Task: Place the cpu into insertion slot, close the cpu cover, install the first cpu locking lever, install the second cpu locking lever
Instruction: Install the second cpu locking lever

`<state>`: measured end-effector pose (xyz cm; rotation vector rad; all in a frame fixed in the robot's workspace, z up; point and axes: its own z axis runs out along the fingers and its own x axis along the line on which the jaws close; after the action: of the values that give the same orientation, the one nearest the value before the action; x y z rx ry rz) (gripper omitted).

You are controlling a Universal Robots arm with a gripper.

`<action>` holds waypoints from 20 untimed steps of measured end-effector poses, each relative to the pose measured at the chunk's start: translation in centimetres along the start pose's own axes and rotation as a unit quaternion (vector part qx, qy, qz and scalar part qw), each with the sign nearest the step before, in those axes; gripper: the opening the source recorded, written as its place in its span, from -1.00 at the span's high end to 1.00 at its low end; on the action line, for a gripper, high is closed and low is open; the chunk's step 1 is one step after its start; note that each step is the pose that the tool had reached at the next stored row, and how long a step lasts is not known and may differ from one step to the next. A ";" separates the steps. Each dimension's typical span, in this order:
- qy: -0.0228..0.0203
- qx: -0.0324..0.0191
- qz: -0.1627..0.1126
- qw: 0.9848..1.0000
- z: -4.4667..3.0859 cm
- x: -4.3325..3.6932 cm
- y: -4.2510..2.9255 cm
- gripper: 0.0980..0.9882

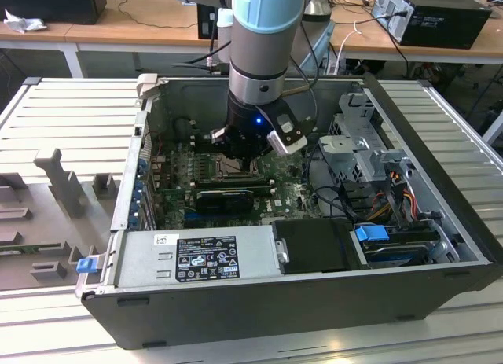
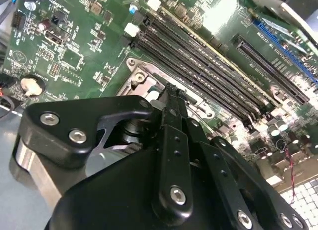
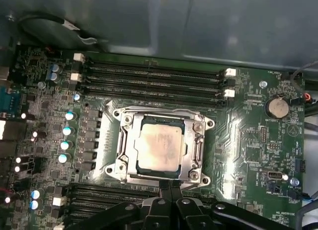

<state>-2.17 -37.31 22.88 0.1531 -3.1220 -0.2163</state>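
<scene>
You see the chip (image 3: 160, 147) lying flat in the socket (image 3: 130, 155), the metal frame (image 3: 198, 140) around it. The gripper (image 3: 170, 186) stands at the socket's six o'clock edge in the first wrist view, fingers (image 2: 172, 103) pressed together, holding nothing.

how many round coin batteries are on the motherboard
1. The coin battery sits on the motherboard beyond the memory slots' end, off to one side of the cpu. The gripper may hide others.
</scene>
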 end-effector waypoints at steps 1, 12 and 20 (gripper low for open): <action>0.000 -0.003 0.000 1.000 0.02 0.06 -0.07 0.98; -0.002 -0.030 -0.009 1.000 0.35 2.56 -1.71 0.98; -0.004 -0.058 -0.014 0.998 1.03 4.14 -2.78 0.98</action>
<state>-6.04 -40.31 21.48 0.1943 -3.1058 -0.3977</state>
